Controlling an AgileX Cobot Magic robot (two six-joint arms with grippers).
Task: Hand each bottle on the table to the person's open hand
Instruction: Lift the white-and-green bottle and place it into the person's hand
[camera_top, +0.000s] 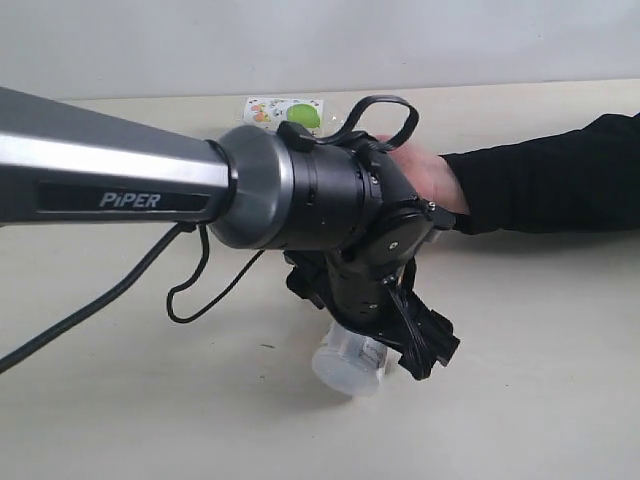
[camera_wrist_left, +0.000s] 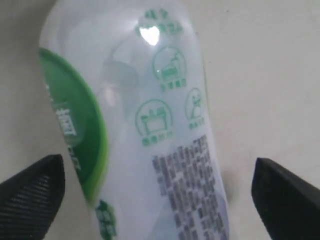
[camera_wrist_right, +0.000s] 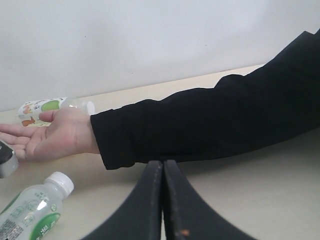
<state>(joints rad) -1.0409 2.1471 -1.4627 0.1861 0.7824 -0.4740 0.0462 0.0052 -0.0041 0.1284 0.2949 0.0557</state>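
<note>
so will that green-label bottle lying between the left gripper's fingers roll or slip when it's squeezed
Likely to roll: the green-label bottle lies on its side on the table, nothing bracing it. Probably slick: the glossy plastic shows a bright glare spot, so the open left gripper may need a centred squeeze. Small thin-looking plastic, so probably light and slightly squashy.

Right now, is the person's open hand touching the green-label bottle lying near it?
Apart. The right wrist view shows a strip of bare table between the open hand and the green-label bottle.
</note>
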